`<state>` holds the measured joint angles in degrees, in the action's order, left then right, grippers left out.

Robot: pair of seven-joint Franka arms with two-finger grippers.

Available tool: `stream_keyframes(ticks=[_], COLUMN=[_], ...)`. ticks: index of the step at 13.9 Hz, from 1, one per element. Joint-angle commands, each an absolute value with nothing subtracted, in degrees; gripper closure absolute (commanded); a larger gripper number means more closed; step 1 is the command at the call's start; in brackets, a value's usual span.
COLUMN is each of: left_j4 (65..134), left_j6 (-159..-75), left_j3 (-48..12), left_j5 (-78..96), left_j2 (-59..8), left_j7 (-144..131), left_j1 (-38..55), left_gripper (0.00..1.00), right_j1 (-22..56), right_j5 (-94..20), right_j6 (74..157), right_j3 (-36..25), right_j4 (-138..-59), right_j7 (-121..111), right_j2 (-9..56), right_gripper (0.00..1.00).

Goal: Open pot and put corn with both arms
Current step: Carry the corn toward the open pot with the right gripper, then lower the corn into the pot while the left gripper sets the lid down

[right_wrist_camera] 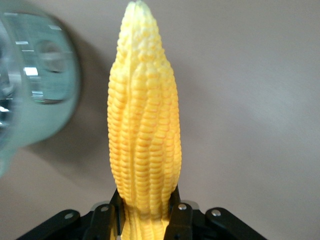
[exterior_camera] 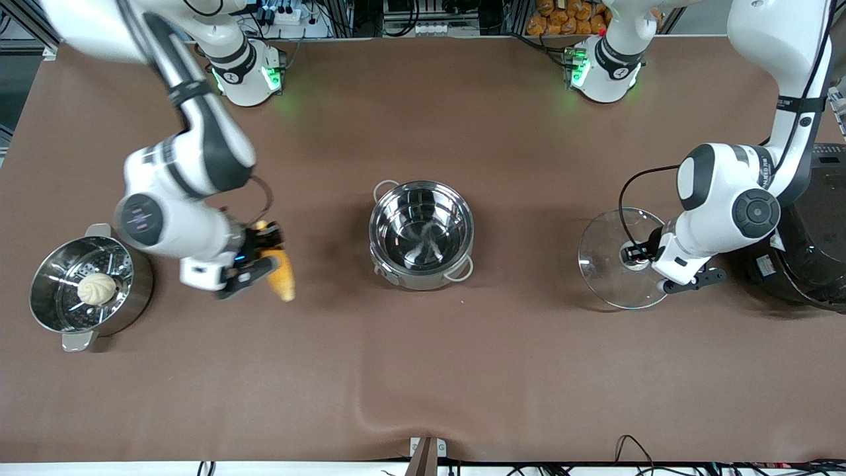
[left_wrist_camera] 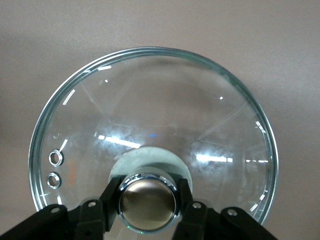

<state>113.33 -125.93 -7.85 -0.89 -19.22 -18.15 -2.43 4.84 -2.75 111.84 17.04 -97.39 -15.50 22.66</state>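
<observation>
The pot [exterior_camera: 421,233] stands open near the table's middle, its smooth inside bare. My right gripper [exterior_camera: 260,256] is shut on the thick end of the corn [exterior_camera: 283,276], over the table between the steamer pot and the pot. In the right wrist view the corn [right_wrist_camera: 145,130] points away from the gripper [right_wrist_camera: 145,216]. My left gripper [exterior_camera: 636,255] is shut on the knob [left_wrist_camera: 147,201] of the glass lid [exterior_camera: 611,261], toward the left arm's end of the table. The lid [left_wrist_camera: 150,110] is off the pot. It does not touch the table.
A steel steamer pot [exterior_camera: 46,316] with a white bun [exterior_camera: 97,289] stands at the right arm's end. A big black cooker [exterior_camera: 816,244] stands at the left arm's end, beside the left arm. A blurred steel pot wall [right_wrist_camera: 35,85] shows in the right wrist view.
</observation>
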Motion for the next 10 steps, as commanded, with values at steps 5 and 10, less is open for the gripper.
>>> stream_keyframes(ticks=[5, 10], left_j4=[122.9, 122.5], left_j6=[-138.9, -142.6], left_j3=[-8.4, -8.3], left_j5=[-2.6, -3.9], left_j2=[-18.9, -21.7], left_j7=[-18.5, -18.6], left_j1=[-3.8, -3.7], left_gripper=[1.0, 0.99], right_j1=[25.4, 30.1], right_j5=[13.7, 14.1], right_j6=[111.1, 111.5], right_j3=[16.9, 16.9], right_j4=[-89.5, -81.9], right_j7=[2.9, 6.9], right_j2=[27.9, 34.1], right_gripper=[1.0, 1.0])
